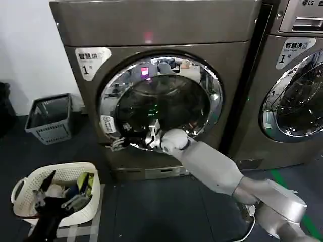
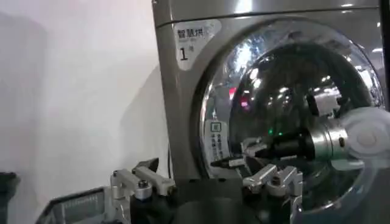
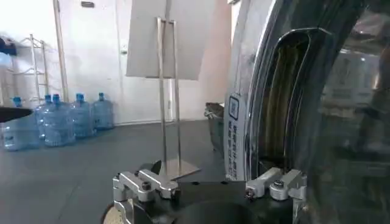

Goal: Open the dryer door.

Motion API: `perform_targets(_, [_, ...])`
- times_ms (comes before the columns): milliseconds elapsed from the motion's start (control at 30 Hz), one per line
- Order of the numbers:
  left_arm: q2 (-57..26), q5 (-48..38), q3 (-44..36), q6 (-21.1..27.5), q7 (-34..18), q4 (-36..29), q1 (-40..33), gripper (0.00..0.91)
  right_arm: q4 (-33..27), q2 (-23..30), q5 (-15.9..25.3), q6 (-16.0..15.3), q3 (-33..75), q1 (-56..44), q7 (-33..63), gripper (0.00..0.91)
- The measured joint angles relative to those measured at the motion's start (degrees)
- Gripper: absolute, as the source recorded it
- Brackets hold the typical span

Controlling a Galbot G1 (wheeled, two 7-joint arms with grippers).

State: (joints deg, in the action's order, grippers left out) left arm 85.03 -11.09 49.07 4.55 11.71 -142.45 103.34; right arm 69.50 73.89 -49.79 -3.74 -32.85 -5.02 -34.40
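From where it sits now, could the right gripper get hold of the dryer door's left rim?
Probably yes. The right gripper is already at the lower left chrome rim of the dryer door, fingers open, and nothing sits between them. In the right wrist view one finger lies beside the rim's edge.

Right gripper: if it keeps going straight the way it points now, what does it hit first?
Probably the shiny chrome rim of the round dryer door, at its lower left edge near the small white sticker. The right gripper already sits close against that edge with fingers spread; depth is unclear, so contact may already exist.
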Motion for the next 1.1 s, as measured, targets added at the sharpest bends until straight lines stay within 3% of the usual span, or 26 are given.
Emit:
perform_targets(700, [-10.0, -7.6, 4.0, 1.6, -0.6, 9.0, -10.8, 0.907, 12.3, -9.7, -5.1, -0.1, -4.2, 0.8, -4.1, 0.907])
perform_targets(1100, [-16.9, -12.3, 4.3, 3.6, -1.2, 15.5, -17.1, 0.907, 19.3, -15.8, -9.3, 2.7, -7.3, 2.3, -9.5, 0.907])
